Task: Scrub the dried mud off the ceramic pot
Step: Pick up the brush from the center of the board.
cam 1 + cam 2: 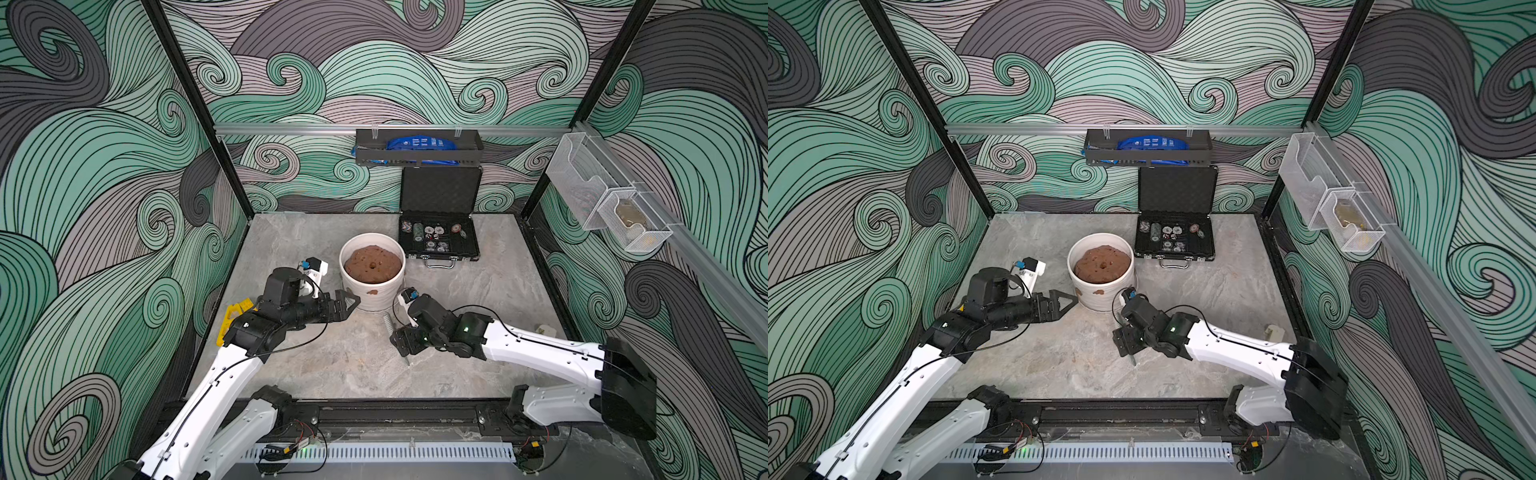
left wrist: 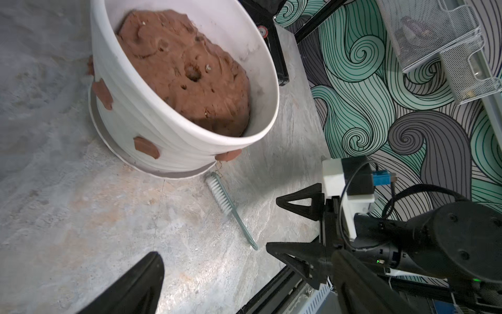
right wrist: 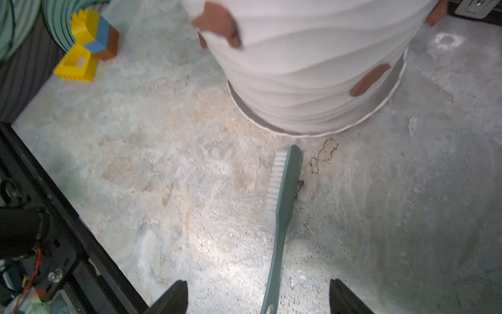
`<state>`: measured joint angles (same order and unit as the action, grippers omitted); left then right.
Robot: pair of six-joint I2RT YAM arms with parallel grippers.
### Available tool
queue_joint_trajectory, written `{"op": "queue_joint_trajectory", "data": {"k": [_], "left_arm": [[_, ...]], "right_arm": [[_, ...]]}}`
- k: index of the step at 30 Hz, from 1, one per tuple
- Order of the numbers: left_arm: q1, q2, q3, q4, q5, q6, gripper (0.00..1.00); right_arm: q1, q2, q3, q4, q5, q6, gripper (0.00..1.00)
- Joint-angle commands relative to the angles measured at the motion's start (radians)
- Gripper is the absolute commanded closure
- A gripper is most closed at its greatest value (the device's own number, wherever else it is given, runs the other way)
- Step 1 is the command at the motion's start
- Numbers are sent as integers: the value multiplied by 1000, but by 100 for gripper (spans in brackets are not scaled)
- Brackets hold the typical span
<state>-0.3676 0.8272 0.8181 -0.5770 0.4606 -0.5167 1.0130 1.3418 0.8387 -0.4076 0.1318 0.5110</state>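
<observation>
The right gripper (image 3: 258,293) points down at the table, its jaws wide apart. They straddle the handle of a grey-green scrubbing brush (image 3: 284,187) without clearly touching it. The brush lies flat, white bristles sideways, its head just short of the pot's base. The left gripper (image 1: 352,300) is fully open and holds nothing. It hovers just beside the pot's wall, at the pot's front left.

The table (image 1: 332,365) is a grey, marble-look slab with pale orange smears and fine grit. Walls printed with swirling green and grey waves enclose it. At the back, an open black chip case (image 1: 439,245) sits under a black shelf (image 1: 419,157). The shelf holds a blue packet (image 1: 417,144) whose white print is too small to read. White mesh baskets (image 1: 602,199) hang on one side wall. Yellow toy blocks (image 3: 81,51) lie near the left arm.

The ceramic pot (image 1: 376,301) is white and ribbed. It stands mid-table between the two grippers, just beyond the right one, filled with a brown soil mound (image 1: 373,264). The dried mud (image 2: 146,146) shows as small reddish-brown patches stuck to its outer wall, several facing the right gripper.
</observation>
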Motion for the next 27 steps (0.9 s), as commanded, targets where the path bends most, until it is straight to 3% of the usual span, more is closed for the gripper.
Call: {"op": "queue_joint_trajectory", "data": {"k": [1, 11, 19, 27], "left_arm": [[-47, -3, -3, -16, -33, -50, 1], [-163, 15, -58, 5, -116, -115, 1], [-174, 37, -68, 1, -138, -109, 1], [-181, 53, -87, 19, -132, -124, 1]], "right_arm": [[16, 40, 0, -44, 45, 8, 24], [47, 197, 22, -22, 148, -15, 44], [73, 285, 51, -10, 184, -37, 50], [75, 331, 47, 15, 225, -58, 71]]}}
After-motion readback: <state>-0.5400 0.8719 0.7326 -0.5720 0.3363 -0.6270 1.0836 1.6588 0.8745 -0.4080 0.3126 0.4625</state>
